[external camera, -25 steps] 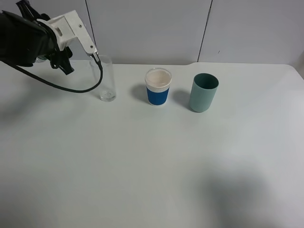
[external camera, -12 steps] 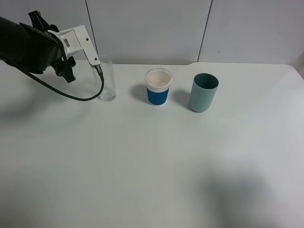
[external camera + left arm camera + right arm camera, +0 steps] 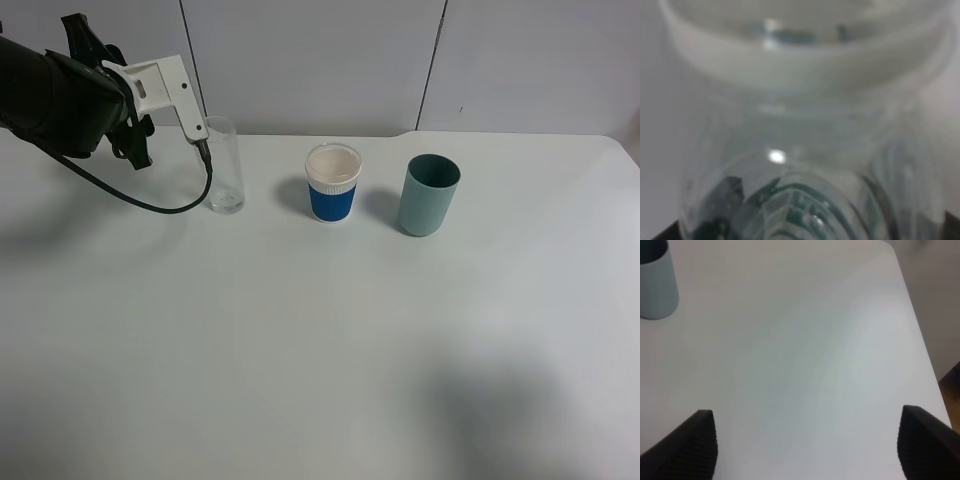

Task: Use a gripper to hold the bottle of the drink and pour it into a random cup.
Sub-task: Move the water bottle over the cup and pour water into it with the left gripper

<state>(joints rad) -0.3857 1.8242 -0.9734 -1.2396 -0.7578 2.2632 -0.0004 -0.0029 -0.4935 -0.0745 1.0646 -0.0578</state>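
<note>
bottle (image 3: pixel 802 200) fills the left wrist view, clear body close up, clamped in the left end effector (image 3: pixel 110 95), which hangs just beside the tall glass (image 3: pixel 224 165) on the worktop (image 3: pixel 320 340), probably to line up a pour. right end effector (image 3: pixel 807 442) sits wide apart, holding nothing.

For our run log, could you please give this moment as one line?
left gripper: shut on bottle, raised beside tall glass | right gripper: open above table | blue-and-white cup, teal cup: upright
</note>
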